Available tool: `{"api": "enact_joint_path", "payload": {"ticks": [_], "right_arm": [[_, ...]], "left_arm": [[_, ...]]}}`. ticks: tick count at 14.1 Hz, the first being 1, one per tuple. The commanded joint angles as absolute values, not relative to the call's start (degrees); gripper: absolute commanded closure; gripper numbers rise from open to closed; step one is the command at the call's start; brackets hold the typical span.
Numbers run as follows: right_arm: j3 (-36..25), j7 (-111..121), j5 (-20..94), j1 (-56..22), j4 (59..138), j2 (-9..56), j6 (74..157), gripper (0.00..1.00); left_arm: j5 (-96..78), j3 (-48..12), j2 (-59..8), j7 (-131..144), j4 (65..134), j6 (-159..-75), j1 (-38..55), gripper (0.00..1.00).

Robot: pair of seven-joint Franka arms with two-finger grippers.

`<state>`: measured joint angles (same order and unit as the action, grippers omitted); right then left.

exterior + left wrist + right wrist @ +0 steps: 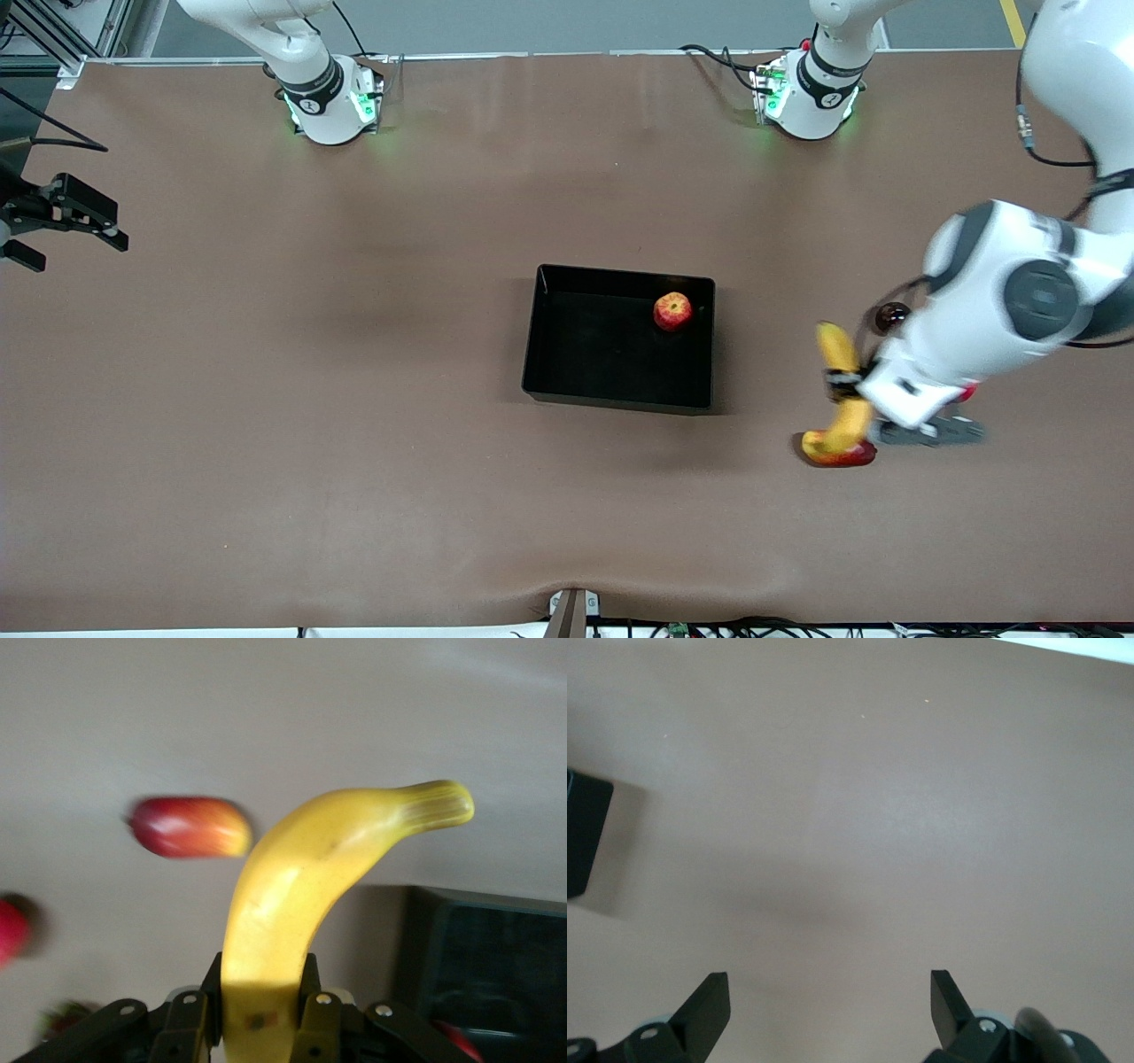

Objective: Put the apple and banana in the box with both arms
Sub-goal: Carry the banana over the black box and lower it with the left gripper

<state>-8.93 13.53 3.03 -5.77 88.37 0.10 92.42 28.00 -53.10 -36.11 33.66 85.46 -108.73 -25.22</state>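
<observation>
The left gripper point(846, 383) is clamped on the banana point(842, 390), pinching it around mid-length and carrying it above the table point(354, 399) toward the box. In the left wrist view the banana point(301, 895) rises from between the 2 fingers point(190, 1028) with its long stem end sticking well out in front.

Below the lower tip of the banana, in the front view, lies an elongated red-and-yellow fruit point(837, 454) on the table; whether the two touch cannot be told. A small dark round object point(891, 315) lies close to the arm's wrist.

The box point(620, 390) sits mid-table, well apart from the banana, and the apple point(672, 311) is already in it, in the corner farthest from the front camera at the left arm's end.

The right gripper point(80, 221) hangs with its jaws spread and empty over the right arm's end of the table, waiting.

Risks, as I judge them:
1. The curved, smooth banana may pivot between the fingers during the carry, since the hold is narrow.
2. The protruding ends may catch the box wall if it crosses too low.
3. Dropping it onto the apple's corner could leave it propped on the rim.
</observation>
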Motion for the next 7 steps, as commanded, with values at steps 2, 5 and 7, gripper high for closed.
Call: {"api": "enact_joint_path", "payload": {"ticks": [2, 5, 7], "right_arm": [[-7.6, 8.9, 1.8, -3.7, 87.1, 0.4, 91.4, 0.0], [-7.6, 9.1, 1.8, -3.3, 85.8, 0.8, 91.7, 0.0], [-7.6, 8.8, 1.7, -3.4, 85.0, 0.8, 91.4, 0.0]], "left_arm": [[29.4, -54.0, -38.1, 51.0, 86.6, -108.8, -15.1, 1.0], [33.2, -50.9, -41.2, 61.9, 86.6, -111.7, -6.5, 1.0], [33.3, -48.0, -42.4, 66.6, 86.5, -115.8, -1.6, 1.0]]}}
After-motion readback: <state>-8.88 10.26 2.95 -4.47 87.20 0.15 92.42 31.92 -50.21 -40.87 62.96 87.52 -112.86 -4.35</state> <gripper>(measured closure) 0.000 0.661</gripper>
